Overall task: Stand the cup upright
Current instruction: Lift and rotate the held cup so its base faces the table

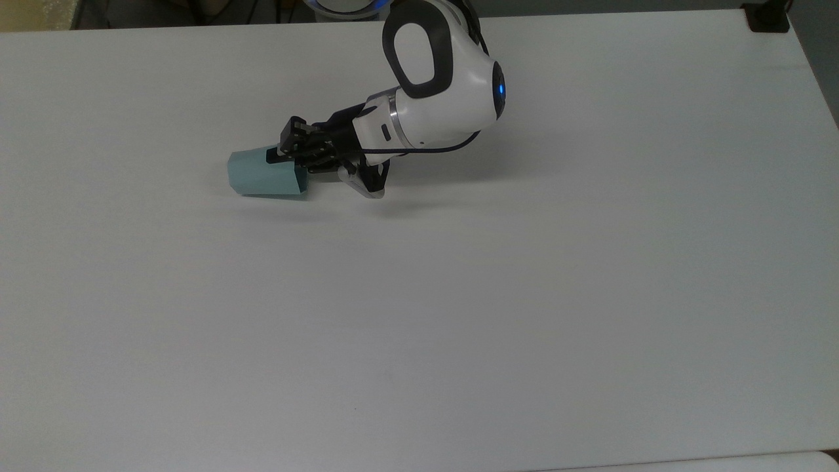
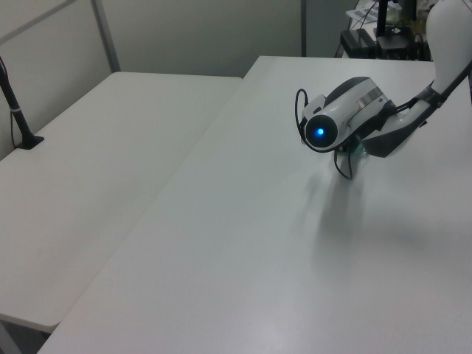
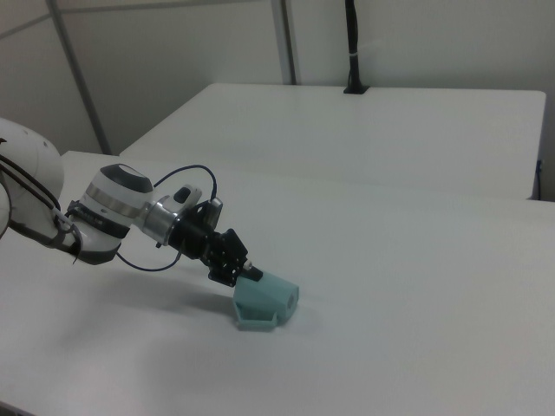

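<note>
We see the cup (image 1: pixel 265 176) lying on its side on the counter (image 1: pixel 459 314), toward the top view's left, wide rim facing the arm. The claw (image 1: pixel 283 155) pinches the cup's rim; in the right view, claw (image 3: pixel 245 272) meets cup (image 3: pixel 269 303).

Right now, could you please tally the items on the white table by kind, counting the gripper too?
Cup: 1
Gripper: 1
Total: 2, both on the table.
</note>
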Robot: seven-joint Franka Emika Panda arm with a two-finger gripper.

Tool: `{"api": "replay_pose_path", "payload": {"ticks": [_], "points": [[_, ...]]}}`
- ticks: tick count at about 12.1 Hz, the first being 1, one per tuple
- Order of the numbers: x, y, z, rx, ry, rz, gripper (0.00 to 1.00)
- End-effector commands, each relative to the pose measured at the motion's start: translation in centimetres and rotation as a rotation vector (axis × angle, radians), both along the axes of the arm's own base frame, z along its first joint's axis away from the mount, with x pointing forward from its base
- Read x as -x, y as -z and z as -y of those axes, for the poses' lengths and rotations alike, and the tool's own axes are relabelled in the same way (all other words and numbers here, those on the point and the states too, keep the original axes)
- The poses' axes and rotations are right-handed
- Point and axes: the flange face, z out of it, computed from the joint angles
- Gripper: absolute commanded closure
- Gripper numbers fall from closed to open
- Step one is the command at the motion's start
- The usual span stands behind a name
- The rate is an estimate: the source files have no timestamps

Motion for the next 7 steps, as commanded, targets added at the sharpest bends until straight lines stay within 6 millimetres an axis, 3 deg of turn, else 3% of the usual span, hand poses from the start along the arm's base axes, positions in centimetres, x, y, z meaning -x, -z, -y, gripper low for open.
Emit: {"api": "replay_pose_path", "payload": {"ticks": [1,5,7], "points": [[0.1,-3.1,-0.3,-0.111,0.009,-0.023,1.00],[0.2,-11.0,-1.6,-0.353,0.055,-0.027,1.00],[0.2,-13.8,-1.9,-0.447,0.060,-0.031,1.00]]}}
